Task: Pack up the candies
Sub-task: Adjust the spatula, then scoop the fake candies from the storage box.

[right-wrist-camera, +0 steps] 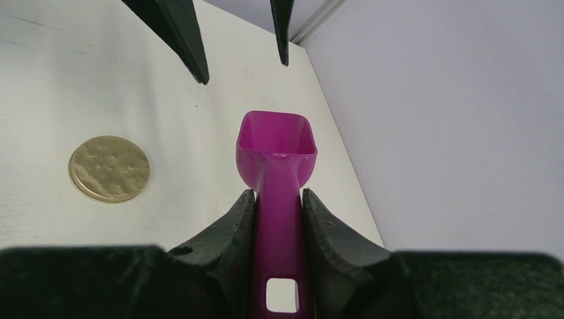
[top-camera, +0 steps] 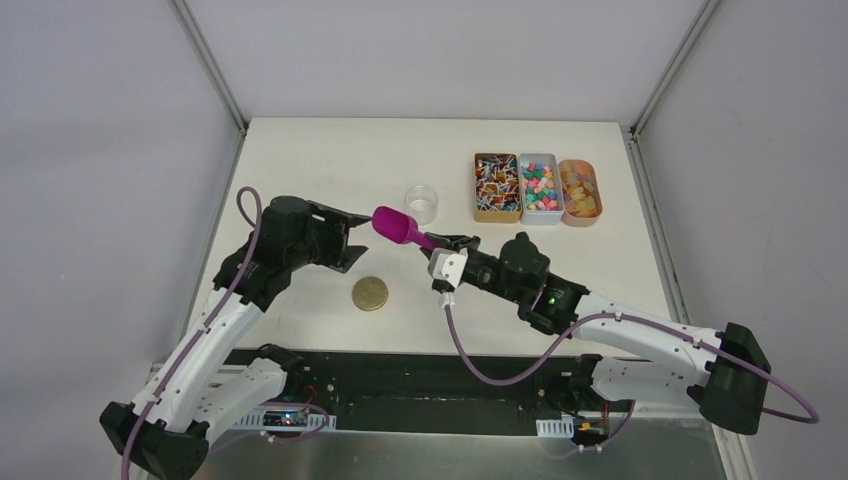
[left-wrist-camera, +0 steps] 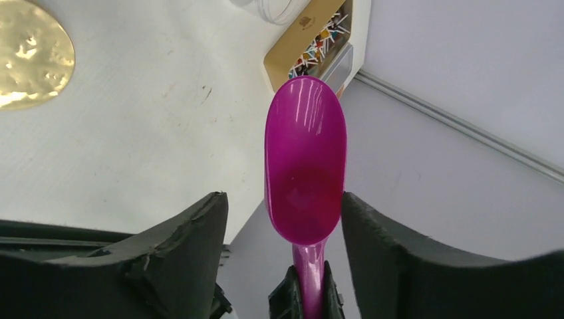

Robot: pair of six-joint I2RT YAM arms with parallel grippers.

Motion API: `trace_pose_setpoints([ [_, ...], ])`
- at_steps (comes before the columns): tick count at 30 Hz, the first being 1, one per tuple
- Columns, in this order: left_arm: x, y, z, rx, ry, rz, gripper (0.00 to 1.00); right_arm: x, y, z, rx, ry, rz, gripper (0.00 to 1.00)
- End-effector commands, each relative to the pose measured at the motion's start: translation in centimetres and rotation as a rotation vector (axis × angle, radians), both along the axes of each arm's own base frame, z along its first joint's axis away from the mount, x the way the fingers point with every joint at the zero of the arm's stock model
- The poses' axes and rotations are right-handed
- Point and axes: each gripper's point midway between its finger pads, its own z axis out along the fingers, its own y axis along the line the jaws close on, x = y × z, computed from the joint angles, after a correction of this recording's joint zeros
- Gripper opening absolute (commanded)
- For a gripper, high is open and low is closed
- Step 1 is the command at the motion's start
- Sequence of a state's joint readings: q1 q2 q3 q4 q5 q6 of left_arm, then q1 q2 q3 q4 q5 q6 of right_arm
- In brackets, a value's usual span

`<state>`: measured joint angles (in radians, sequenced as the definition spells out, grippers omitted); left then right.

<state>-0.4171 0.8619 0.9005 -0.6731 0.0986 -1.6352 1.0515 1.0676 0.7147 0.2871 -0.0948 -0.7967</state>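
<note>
The candies lie in three tins at the back right: mixed wrapped ones (top-camera: 497,187), pastel pieces (top-camera: 540,187) and orange-amber ones (top-camera: 580,190). My right gripper (top-camera: 438,243) is shut on the handle of the magenta scoop (top-camera: 393,225) and holds it above the table. The scoop bowl (left-wrist-camera: 304,159) is empty. My left gripper (top-camera: 358,236) is open, its fingers either side of the bowl in the left wrist view (left-wrist-camera: 282,206). The right wrist view shows my right gripper (right-wrist-camera: 278,199) clamped on the scoop handle (right-wrist-camera: 278,219).
A clear round jar (top-camera: 422,203) stands behind the scoop. The gold lid (top-camera: 370,293) lies flat near the table's front; it also shows in the right wrist view (right-wrist-camera: 109,169). The tin of wrapped candies (left-wrist-camera: 319,43) shows past the scoop tip.
</note>
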Motion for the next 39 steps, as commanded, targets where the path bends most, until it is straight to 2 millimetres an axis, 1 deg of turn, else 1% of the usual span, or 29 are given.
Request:
trace_pose_setpoints([
  [1, 1.3, 2.4, 2.6, 0.105, -0.155, 0.079, 0.71, 1.4, -0.7, 3.4, 0.102, -0.005, -0.102, 0.0],
  [2, 1.5, 2.8, 2.9, 0.134, -0.18, 0.085, 0.77, 2.0, -1.0, 3.3, 0.1, 0.002, -0.138, 0.0],
  [5, 1.9, 4.1, 3.6, 0.224, -0.242, 0.107, 0.97, 3.0, -1.6, 3.2, 0.129, 0.042, -0.217, 0.0],
  [6, 2.0, 4.6, 3.8, 0.261, -0.263, 0.112, 0.99, 3.4, -1.9, 3.5, 0.154, 0.057, -0.248, 0.0],
  [9, 2.4, 6.1, 4.7, 0.378, -0.331, 0.126, 0.99, 4.4, -3.1, 4.1, 0.222, 0.101, -0.346, 0.0],
  [12, 3.0, 7.1, 6.0, 0.508, -0.434, 0.109, 0.99, 5.9, -5.1, 4.7, 0.277, 0.135, -0.466, 0.0],
  [15, 3.4, 7.6, 6.6, 0.641, -0.517, 0.05, 0.99, 7.1, -7.1, 4.9, 0.289, 0.163, -0.534, 0.0],
  [17, 3.6, 7.7, 6.6, 0.738, -0.563, -0.012, 0.99, 8.1, -8.7, 5.1, 0.301, 0.181, -0.58, 0.0],
  [20, 3.8, 7.0, 6.4, 0.853, -0.643, -0.145, 0.99, 9.2, -11.2, 5.2, 0.29, 0.181, -0.633, 0.0],
  [23, 3.5, 5.4, 6.0, 0.92, -0.744, -0.308, 0.99, 10.3, -13.8, 4.9, 0.268, 0.191, -0.69, 0.0],
  [25, 3.1, 4.4, 5.5, 0.938, -0.802, -0.405, 0.99, 11.2, -16.0, 4.7, 0.264, 0.201, -0.746, 0.0],
  [28, 2.5, 3.2, 4.7, 0.952, -0.866, -0.52, 0.99, 12.0, -18.4, 4.5, 0.262, 0.223, -0.813, 0.0],
  [30, 2.2, 2.8, 4.2, 0.961, -0.901, -0.563, 0.99, 12.6, -20.1, 4.4, 0.266, 0.239, -0.868, 0.0],
  [31, 2.1, 2.7, 3.9, 0.971, -0.916, -0.575, 0.99, 12.8, -20.9, 3.8, 0.243, 0.261, -0.893, 0.0],
  [34, 1.9, 3.0, 3.5, 1.004, -0.961, -0.573, 0.99, 13.5, -22.5, 2.5, 0.193, 0.329, -0.938, 0.0],
  [35, 1.8, 3.2, 3.3, 1.013, -0.97, -0.561, 0.99, 13.6, -22.8, 2.3, 0.19, 0.352, -0.941, 0.0],
  [37, 1.6, 3.7, 3.2, 1.031, -0.988, -0.526, 0.99, 13.9, -22.7, 1.7, 0.177, 0.407, -0.921, 0.0],
  [39, 1.4, 4.4, 3.4, 1.051, -0.995, -0.492, 0.99, 14.4, -22.6, 1.4, 0.18, 0.453, -0.936, 0.0],
])
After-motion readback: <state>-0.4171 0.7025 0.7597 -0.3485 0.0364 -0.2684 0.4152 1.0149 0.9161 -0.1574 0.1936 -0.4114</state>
